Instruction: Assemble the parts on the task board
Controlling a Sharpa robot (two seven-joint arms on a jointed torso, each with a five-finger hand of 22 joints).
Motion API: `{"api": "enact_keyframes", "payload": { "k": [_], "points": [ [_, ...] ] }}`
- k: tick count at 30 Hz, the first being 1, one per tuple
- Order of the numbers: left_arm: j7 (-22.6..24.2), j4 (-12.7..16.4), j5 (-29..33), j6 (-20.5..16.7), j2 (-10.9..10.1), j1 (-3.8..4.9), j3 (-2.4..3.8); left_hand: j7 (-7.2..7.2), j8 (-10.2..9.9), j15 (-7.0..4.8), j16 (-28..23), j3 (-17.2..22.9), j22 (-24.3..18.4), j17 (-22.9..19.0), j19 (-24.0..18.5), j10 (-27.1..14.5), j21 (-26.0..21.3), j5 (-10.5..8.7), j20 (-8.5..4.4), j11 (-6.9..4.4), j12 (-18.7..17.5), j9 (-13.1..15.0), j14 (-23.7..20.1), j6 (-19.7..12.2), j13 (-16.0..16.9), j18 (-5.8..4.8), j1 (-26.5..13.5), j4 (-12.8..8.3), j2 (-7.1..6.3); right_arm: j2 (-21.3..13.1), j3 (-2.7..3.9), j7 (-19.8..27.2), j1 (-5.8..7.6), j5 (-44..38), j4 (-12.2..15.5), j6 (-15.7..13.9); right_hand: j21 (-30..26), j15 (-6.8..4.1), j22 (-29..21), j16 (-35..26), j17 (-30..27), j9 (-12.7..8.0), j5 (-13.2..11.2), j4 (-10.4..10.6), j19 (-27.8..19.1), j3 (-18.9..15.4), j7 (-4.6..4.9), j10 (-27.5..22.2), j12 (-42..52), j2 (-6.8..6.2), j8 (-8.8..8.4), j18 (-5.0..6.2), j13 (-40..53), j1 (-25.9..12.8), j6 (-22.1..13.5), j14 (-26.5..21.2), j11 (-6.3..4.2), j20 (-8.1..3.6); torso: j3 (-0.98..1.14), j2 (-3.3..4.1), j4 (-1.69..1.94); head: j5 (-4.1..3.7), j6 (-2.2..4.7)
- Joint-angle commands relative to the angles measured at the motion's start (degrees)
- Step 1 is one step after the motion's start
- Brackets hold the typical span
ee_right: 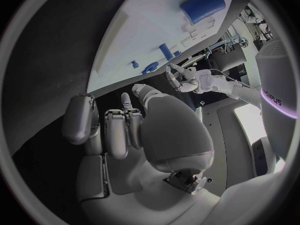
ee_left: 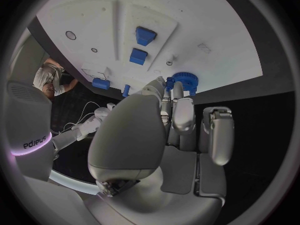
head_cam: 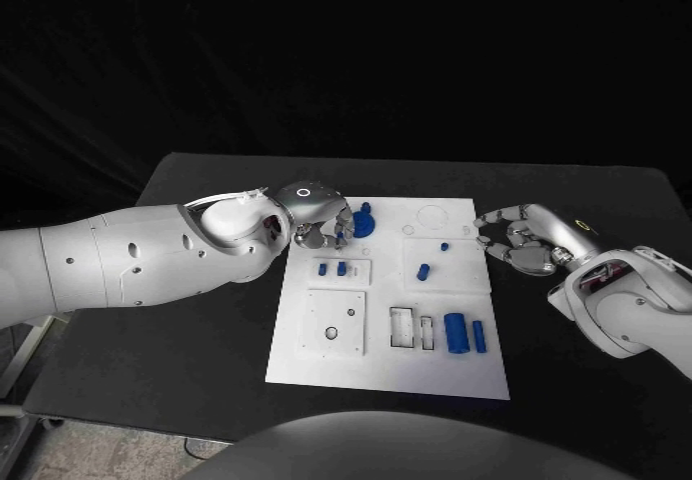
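The white task board (head_cam: 387, 370) lies in the middle of the black table. A blue gear (head_cam: 362, 222) sits near its far edge. My left hand (head_cam: 317, 218) reaches in from the board's left side, and its part-open fingers hang just left of the gear (ee_left: 185, 80), not gripping it. Two small blue blocks (head_cam: 330, 268) stand in a plate just nearer than the gear, also seen in the left wrist view (ee_left: 141, 45). My right hand (head_cam: 519, 240) hovers over the table just off the board's right edge, fingers loosely bent and holding nothing.
A small blue peg (head_cam: 424, 270) and a tiny blue piece (head_cam: 444, 246) lie mid-board. A thick blue cylinder (head_cam: 456, 332) and a thinner one (head_cam: 479, 336) lie near the front right, beside a slotted tray (head_cam: 401, 328). A square plate (head_cam: 333, 322) sits front left.
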Motion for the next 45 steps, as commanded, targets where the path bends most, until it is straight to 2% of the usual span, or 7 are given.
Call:
{"api": "enact_keyframes", "payload": {
  "k": [1,4,6,13,17,31,45],
  "points": [
    [-0.19,0.04,1.42,1.27,-0.17,-0.3,-0.05,0.12,0.39,0.04,-0.1,0.32,15.02,-0.07,5.98,0.0,0.05,-0.19,-0.33,0.16,-0.29,-0.09,-0.43,0.37,-0.12,-0.85,-0.02,0.07,-0.56,-0.12,-0.01,0.17,-0.19,-0.04,0.02,0.73,-0.25,0.09,8.1,-0.23,10.46,-0.07,0.28,0.1,-0.4,0.37,-0.02,-0.51,-0.26,-0.04,-0.23,0.72,9.93,0.4,0.24,4.49,-0.09,0.13,-0.03,0.01,0.08,-0.39,0.0],
    [-0.19,-0.12,1.55,1.16,-0.19,-0.49,-0.08,0.14,0.39,0.04,-0.04,0.35,15.04,-0.01,6.02,-0.03,0.1,-0.2,-0.33,0.19,-0.32,-0.1,-0.41,0.37,-0.15,-0.87,-0.05,0.11,-0.6,-0.19,-0.01,0.19,-0.26,-0.04,0.04,0.67,-0.37,0.1,8.07,-0.26,10.44,-0.08,0.28,0.09,-0.44,0.39,-0.01,-0.58,-0.35,-0.06,-0.23,0.74,9.88,0.41,0.24,4.48,-0.08,0.14,-0.02,-0.01,0.09,-0.49,0.0],
    [-0.16,-0.22,1.65,1.04,-0.19,-0.62,-0.09,0.15,0.39,0.05,-0.03,0.35,15.04,0.0,6.03,-0.03,0.11,-0.2,-0.33,0.19,-0.32,-0.1,-0.41,0.37,-0.15,-0.87,-0.06,0.11,-0.6,-0.2,-0.01,0.21,-0.3,-0.04,0.06,0.64,-0.37,0.1,8.06,-0.26,10.44,-0.08,0.28,0.08,-0.45,0.39,-0.01,-0.58,-0.35,-0.06,-0.23,0.74,9.87,0.41,0.24,4.48,-0.07,0.14,0.06,-0.03,-0.03,-0.28,0.0],
    [-0.09,-0.71,1.67,0.88,0.19,-0.81,-0.11,0.17,0.38,0.05,0.07,0.37,15.05,0.1,6.04,0.01,0.13,-0.2,-0.32,0.21,-0.31,-0.12,-0.37,0.36,-0.16,-0.87,-0.07,0.13,-0.63,-0.21,-0.01,0.23,-0.34,-0.04,0.12,0.66,-0.51,0.12,8.03,-0.35,10.39,-0.09,0.29,0.06,-0.49,0.42,0.01,-0.67,-0.46,-0.09,-0.25,0.76,9.81,0.41,0.23,4.45,-0.06,0.15,0.07,0.01,0.03,-0.24,0.0],
    [-0.12,-0.99,1.54,1.0,0.44,-0.87,-0.11,0.19,0.29,0.06,0.1,0.49,15.05,0.09,6.04,0.17,0.13,-0.19,-0.31,0.22,-0.27,-0.2,-0.35,0.2,-0.2,-0.87,-0.03,0.14,-0.73,-0.24,-0.01,0.2,-0.35,-0.04,0.17,0.74,-0.51,0.12,8.03,-0.35,10.39,-0.09,0.29,0.06,-0.49,0.42,0.01,-0.67,-0.46,-0.09,-0.25,0.76,9.81,0.41,0.23,4.45,-0.06,0.15,0.09,-0.02,-0.08,-0.16,0.0],
    [-0.59,-1.83,1.53,1.89,0.84,-1.51,-0.12,0.2,0.26,0.07,-0.03,0.53,15.05,-0.09,6.04,0.28,0.13,-0.25,-0.3,0.24,-0.25,-0.24,-0.4,0.15,-0.23,-0.87,-0.13,0.23,-0.81,-0.44,-0.01,0.01,-0.35,-0.04,0.27,0.89,-0.61,0.15,8.01,-0.46,10.31,-0.12,0.33,-0.03,-0.53,0.58,0.02,-0.69,-0.5,-0.07,-0.28,0.77,9.78,0.49,0.21,4.42,-0.04,0.17,0.03,-0.06,0.03,-0.35,0.0],
    [-0.72,-2.08,1.54,2.25,1.05,-2.0,-0.14,0.17,0.17,0.08,-0.19,0.6,15.05,-0.31,6.04,0.33,0.13,-0.35,-0.27,0.24,-0.26,-0.33,-0.46,0.01,-0.3,-0.87,-0.22,0.31,-0.96,-0.35,-0.01,-0.1,-0.4,-0.03,0.06,0.94,-0.72,0.16,7.99,-0.48,10.3,-0.17,0.39,-0.17,-0.56,0.75,0.02,-0.74,-0.57,-0.06,-0.37,0.78,9.73,0.61,0.09,4.41,-0.04,0.19,0.06,-0.09,-0.05,-0.11,0.0]
  ]
}}
